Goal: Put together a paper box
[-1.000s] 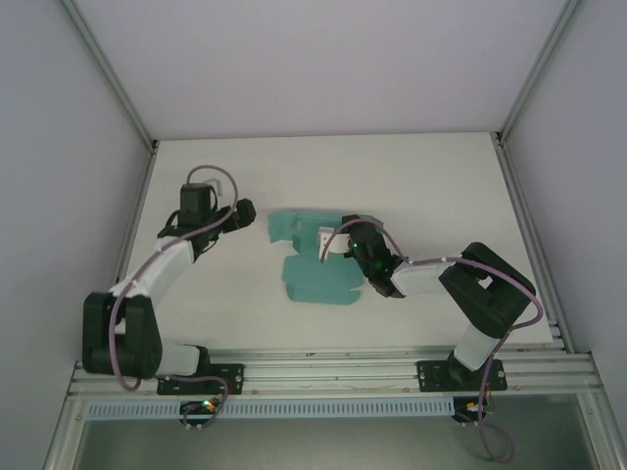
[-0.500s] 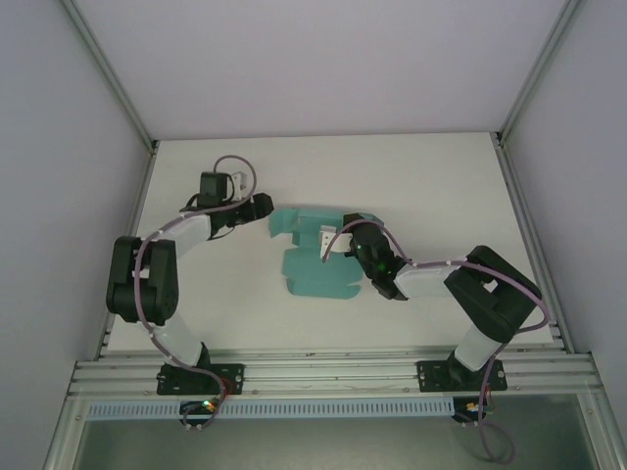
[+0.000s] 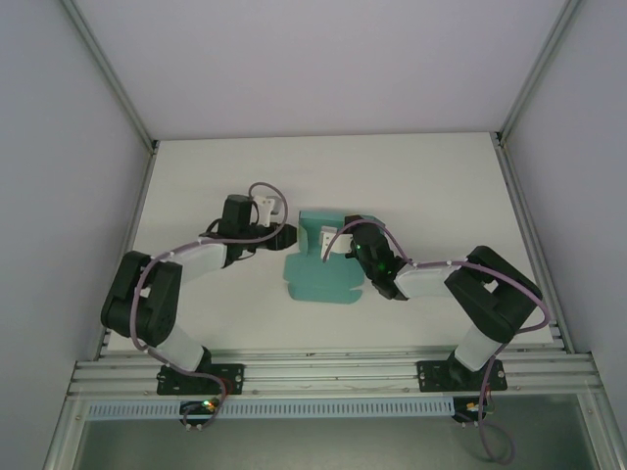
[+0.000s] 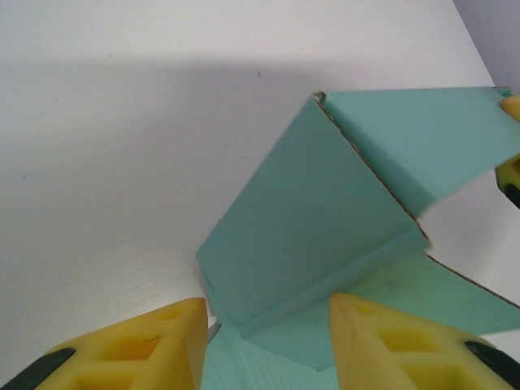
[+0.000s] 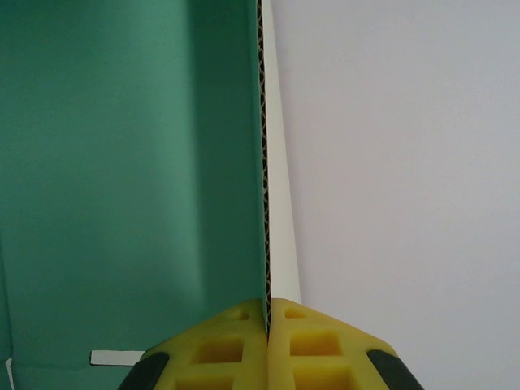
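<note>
The teal-green paper box (image 3: 318, 274) lies partly folded mid-table, its far flaps raised. My left gripper (image 3: 287, 235) is at the box's left far corner. In the left wrist view its yellow fingers stand apart, open (image 4: 268, 345), with a raised, creased flap (image 4: 317, 219) between and beyond them; neither pad visibly presses the card. My right gripper (image 3: 328, 245) is shut on the thin edge of an upright wall of the box (image 5: 130, 162), the yellow pads (image 5: 267, 313) pinching the corrugated edge from both sides.
The white table (image 3: 441, 186) has bare room on the right and far side. Grey walls and metal posts close it in left, right and behind. An aluminium rail (image 3: 323, 367) with both arm bases runs along the near edge.
My left arm has swung right from the table's left side up to the box, its jaws narrowing. The box's left flap has been pushed up. The right gripper has held its pinch.
</note>
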